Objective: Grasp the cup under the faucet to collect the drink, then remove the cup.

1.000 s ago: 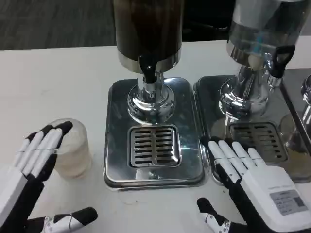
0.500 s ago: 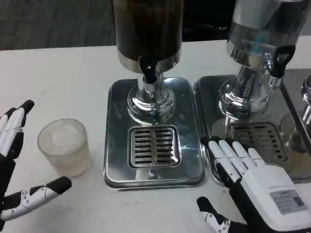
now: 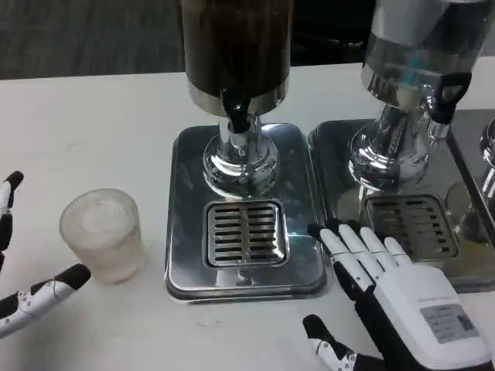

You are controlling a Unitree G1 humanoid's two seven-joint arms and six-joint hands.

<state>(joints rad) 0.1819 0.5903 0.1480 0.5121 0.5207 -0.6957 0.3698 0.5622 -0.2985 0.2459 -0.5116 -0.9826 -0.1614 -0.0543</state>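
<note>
A frosted clear cup [image 3: 103,234] stands upright on the white table, left of the dispenser's steel base. The dark drink dispenser's black faucet [image 3: 237,114] hangs over the slotted drip grate [image 3: 244,232], and nothing stands on the grate. My left hand [image 3: 22,270] is at the picture's left edge, open, its fingers apart on either side of the cup's left and not touching it. My right hand [image 3: 387,290] is open at the lower right, fingers straight and pointing toward the grate's right rim.
A second dispenser [image 3: 410,85] with its own faucet and drip grate [image 3: 410,220] stands to the right. Part of a third steel base [image 3: 483,178] shows at the right edge. The steel base [image 3: 182,263] of the dark dispenser lies between cup and right hand.
My left hand has let go of the cup and drawn back to the left edge. My right hand has slid slightly left toward the middle grate. The cup stays put.
</note>
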